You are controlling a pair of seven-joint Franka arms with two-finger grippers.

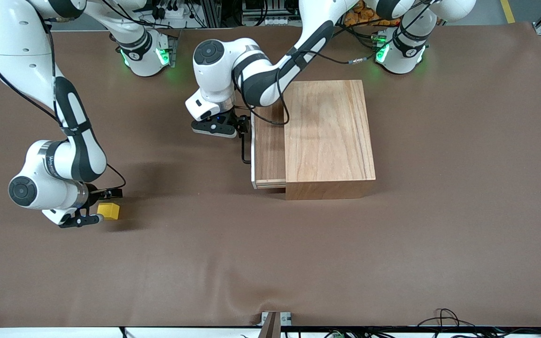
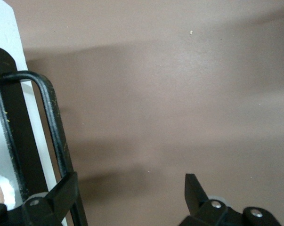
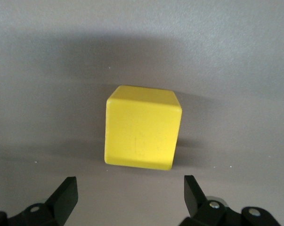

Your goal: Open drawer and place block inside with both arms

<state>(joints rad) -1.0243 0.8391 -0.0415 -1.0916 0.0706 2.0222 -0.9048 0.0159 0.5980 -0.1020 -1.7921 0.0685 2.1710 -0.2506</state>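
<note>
The drawer is slid partway out of the wooden box, toward the right arm's end of the table. Its thin black wire handle faces that way. My left gripper is open at the handle, which runs along the inner edge of one finger; nothing is clamped. The yellow block sits on the brown mat near the right arm's end. My right gripper is open at the block, which lies just ahead of its fingertips, in line with the gap.
The brown mat covers the whole table, with a wrinkle near the front edge. The two arm bases glow green along the edge farthest from the front camera. Cables hang at the front edge.
</note>
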